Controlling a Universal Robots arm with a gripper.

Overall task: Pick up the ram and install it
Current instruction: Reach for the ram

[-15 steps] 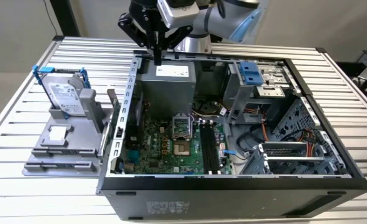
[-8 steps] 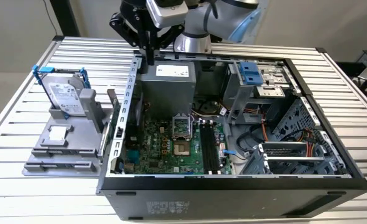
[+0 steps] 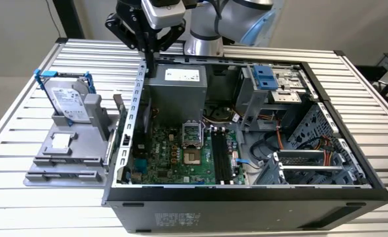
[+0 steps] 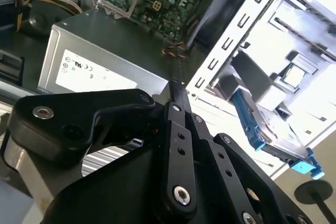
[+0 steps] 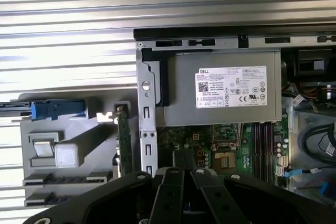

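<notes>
The expansion card is a thin dark board standing on edge in the grey holder point(image 3: 65, 158) on the table, on the exterior view's left beside the open computer case. In the first wrist view the expansion card shows as a narrow green strip upright in that holder. My gripper point(image 3: 150, 66) hangs above the case's back corner, over the edge by the power supply point(image 3: 177, 86), away from the expansion card. Its black fingers point(image 4: 177, 95) are pressed together with nothing between them. The motherboard's long black slots point(image 3: 221, 158) lie inside the case.
A silver-labelled hard drive in a blue bracket point(image 3: 69, 101) stands upright on the same holder, behind the expansion card. The case holds a processor socket point(image 3: 191, 134), cables and a drive cage point(image 3: 273, 81). Ribbed metal tabletop point(image 3: 22, 113) surrounds the case.
</notes>
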